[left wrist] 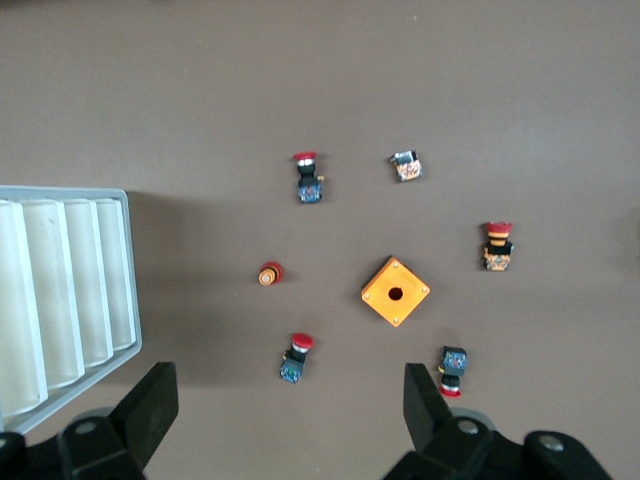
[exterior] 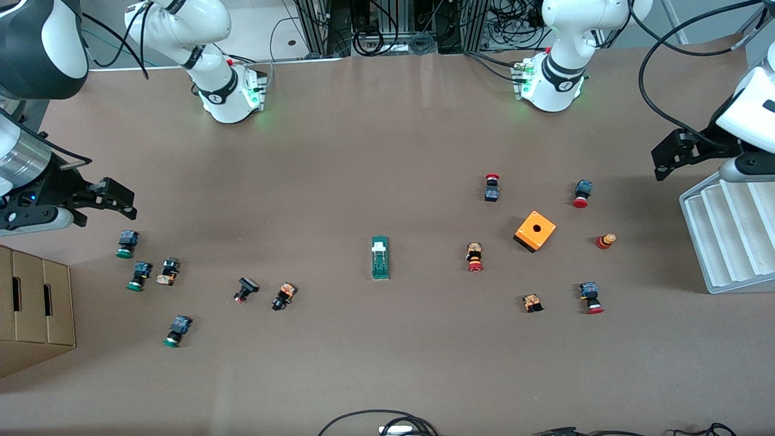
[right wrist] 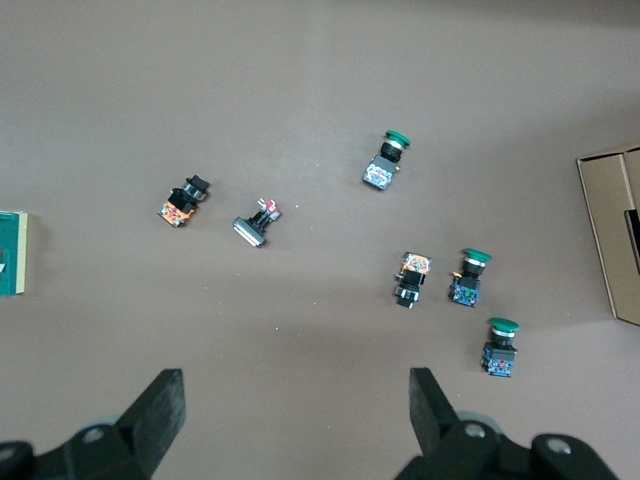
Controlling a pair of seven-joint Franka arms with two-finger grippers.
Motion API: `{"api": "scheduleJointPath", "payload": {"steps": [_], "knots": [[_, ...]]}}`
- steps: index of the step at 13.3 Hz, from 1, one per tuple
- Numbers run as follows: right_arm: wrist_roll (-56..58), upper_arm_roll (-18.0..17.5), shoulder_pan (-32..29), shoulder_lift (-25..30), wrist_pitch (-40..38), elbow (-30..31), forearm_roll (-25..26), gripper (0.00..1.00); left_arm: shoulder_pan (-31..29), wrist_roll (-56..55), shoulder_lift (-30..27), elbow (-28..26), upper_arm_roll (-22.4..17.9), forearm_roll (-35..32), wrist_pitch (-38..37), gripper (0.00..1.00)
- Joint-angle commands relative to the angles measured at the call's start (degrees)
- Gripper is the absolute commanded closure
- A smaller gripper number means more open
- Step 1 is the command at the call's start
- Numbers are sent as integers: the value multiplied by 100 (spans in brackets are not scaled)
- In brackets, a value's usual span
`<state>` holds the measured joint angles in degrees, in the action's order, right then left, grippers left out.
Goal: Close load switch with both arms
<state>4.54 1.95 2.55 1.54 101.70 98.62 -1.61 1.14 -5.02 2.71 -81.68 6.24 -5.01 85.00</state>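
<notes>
High front camera facing robots, wrist cameras looking straight down

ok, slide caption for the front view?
Dark-green rectangular load switch mid-table, untouched; left gripper and right gripper, both open, at opposite table ends.

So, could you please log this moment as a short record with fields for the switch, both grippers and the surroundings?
load switch: load switch lies flat mid-table, untouched, white tab at its end toward the robot bases
left gripper: left gripper open, in the air above the table beside the white tray, holding nothing
right gripper: right gripper open, in the air over the green-capped push buttons, holding nothing
nearby: orange box among red-capped push buttons; cardboard box at the right arm's end
task state: not yet begun
</notes>
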Motion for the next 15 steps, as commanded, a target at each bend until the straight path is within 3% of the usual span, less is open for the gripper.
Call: {"api": "scheduleJointPath", "payload": {"steps": [1,15], "knots": [[55,16,9,100,86,104,117,0,44,-8,378,30,26,105,-10,0],[55,16,9,100,86,104,117,0,62,88,484,30,27,88,-282,0]]}}
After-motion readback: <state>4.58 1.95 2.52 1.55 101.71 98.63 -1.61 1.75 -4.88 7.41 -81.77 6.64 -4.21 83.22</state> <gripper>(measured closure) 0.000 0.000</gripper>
